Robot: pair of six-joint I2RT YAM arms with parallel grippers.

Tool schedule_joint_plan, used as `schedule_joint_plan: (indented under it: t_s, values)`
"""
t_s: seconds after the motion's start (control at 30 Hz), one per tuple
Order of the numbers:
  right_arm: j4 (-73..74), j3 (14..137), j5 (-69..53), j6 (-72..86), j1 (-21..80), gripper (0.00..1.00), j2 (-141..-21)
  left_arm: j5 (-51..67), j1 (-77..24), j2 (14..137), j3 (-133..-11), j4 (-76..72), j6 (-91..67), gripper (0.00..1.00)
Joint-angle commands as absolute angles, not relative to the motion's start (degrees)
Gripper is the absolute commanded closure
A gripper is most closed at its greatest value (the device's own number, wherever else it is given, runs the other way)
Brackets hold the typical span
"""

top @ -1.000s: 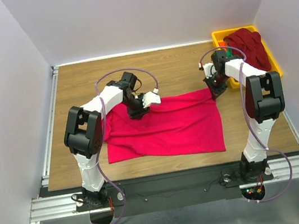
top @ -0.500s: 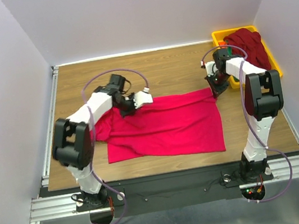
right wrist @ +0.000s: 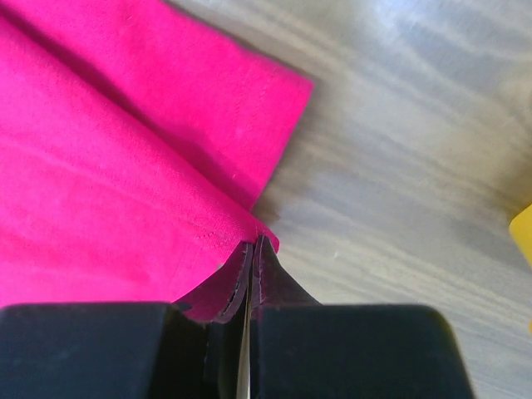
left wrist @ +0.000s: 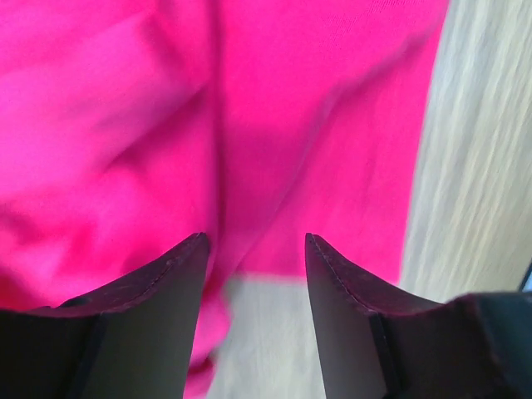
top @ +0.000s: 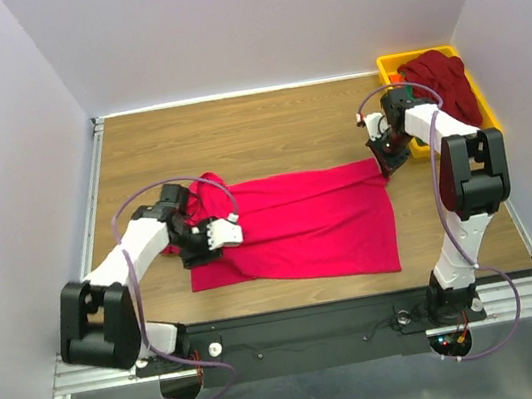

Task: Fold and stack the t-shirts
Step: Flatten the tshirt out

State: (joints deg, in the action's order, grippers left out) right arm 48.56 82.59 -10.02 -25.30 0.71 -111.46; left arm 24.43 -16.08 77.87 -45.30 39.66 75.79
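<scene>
A bright crimson-pink t-shirt (top: 300, 224) lies spread on the wooden table, its left part bunched up. My left gripper (top: 196, 251) is open just above the shirt's left edge; in the left wrist view (left wrist: 253, 249) pink cloth (left wrist: 316, 125) and bare wood show between the fingers. My right gripper (top: 383, 165) is shut on the shirt's far right corner, and the right wrist view (right wrist: 252, 245) shows the hem (right wrist: 208, 224) pinched between the jaws. A dark maroon t-shirt (top: 442, 80) lies heaped in the yellow tray. I cannot make out the green and orange shirts.
The yellow plastic tray (top: 388, 65) stands at the far right corner of the table, close behind my right arm. White walls close in the far side and both sides. A metal rail runs along the table's left edge (top: 88, 228).
My left arm has swung from the shirt's far middle edge to its left side, nearer the front. The shirt's left part has shifted and bunched. My right gripper has held still.
</scene>
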Motion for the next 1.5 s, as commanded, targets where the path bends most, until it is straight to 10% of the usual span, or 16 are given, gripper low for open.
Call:
schedule_joint_plan:
  t_s: [0.0,0.3,0.6,1.3,1.47]
  values:
    - [50.9,82.1,-10.2,-27.5,0.3,1.0,-107.8,28.5,-9.8,71.2,-50.5,48.8,86.7,0.4]
    - [51.6,80.9,-12.0,-28.1,0.3,0.99,-107.4,39.5,-9.4,84.2,-68.3,60.9,99.2,0.38]
    - [52.0,79.0,-14.1,-27.2,0.3,1.0,-106.2,32.6,-24.3,94.9,-76.0,53.3,88.5,0.28]
    - [51.2,77.3,-13.5,-27.6,0.3,1.0,-106.6,15.8,-18.1,119.2,-100.5,50.0,91.5,0.33]
    - [49.6,77.5,-12.4,-26.5,0.3,1.0,-108.8,14.8,-16.7,120.8,-101.3,49.5,91.9,0.56]
